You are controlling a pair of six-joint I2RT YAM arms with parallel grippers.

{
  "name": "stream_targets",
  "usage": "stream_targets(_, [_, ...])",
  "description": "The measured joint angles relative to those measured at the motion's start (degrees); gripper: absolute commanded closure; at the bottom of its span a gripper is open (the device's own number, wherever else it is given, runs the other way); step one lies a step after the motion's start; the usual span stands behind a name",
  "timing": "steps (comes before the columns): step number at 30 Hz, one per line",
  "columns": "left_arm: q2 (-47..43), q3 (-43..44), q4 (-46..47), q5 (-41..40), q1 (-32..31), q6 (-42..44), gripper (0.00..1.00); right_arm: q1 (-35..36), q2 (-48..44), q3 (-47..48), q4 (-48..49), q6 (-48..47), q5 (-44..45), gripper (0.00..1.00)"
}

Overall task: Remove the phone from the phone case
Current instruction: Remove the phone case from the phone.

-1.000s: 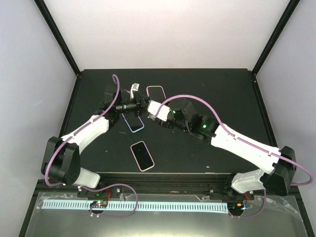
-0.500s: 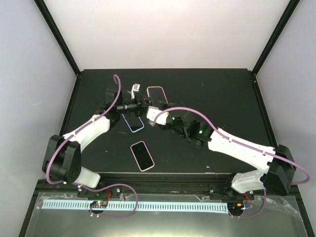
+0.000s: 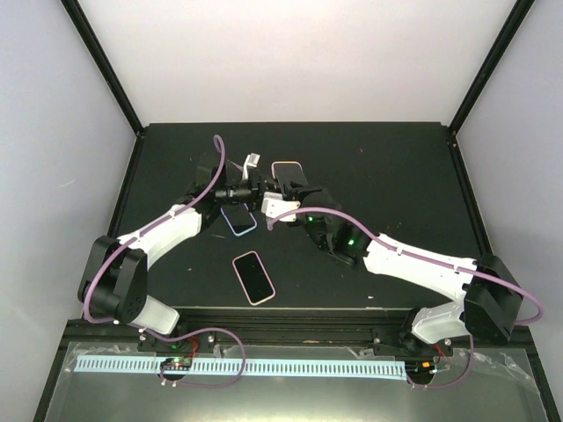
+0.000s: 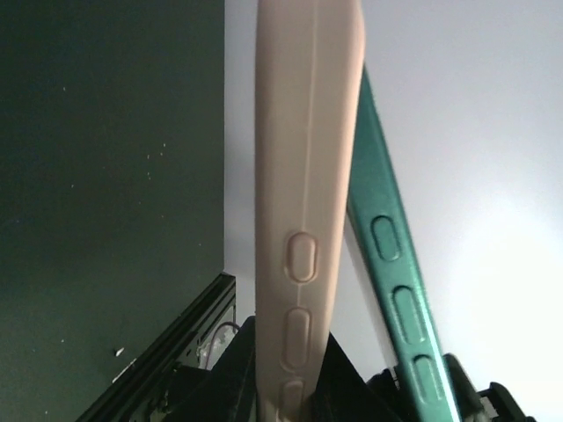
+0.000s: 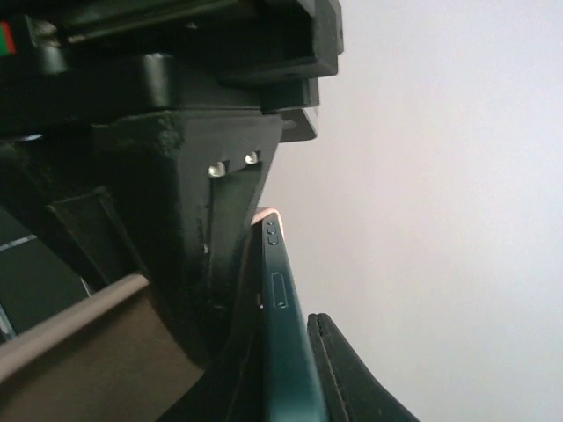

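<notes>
Gripping one end of the phone case [image 4: 303, 176], the left gripper [image 4: 290, 382] clamps it raised over the table [image 3: 396, 176]. We see the phone [image 4: 393, 264], a slim dark-teal slab, splaying rightward from the soft, matte pink case, long axis running away from both pincers. The right gripper [image 5: 283, 352], nearer, pinches it narrowly.

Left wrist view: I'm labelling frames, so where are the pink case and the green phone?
pink case [image 4: 308, 132], left wrist view, on its side wall above the button bumps.
green phone [image 4: 385, 239], left wrist view, on its side edge, at the uppermost button.
</notes>
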Motion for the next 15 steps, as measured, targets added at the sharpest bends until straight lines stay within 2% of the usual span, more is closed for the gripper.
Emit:
stream_targets(5, [0.0,0.8,-0.6,0.6,0.0,2.2,0.98,0.1,-1.0,-0.2,-0.5,-1.0,0.6,0.98])
stream_targets(15, [-0.2,2.6,-9.8,-0.2,-0.3,11.6,0.98,-0.3,-5.2,5.4,-13.0,8.0,-0.1,0.99])
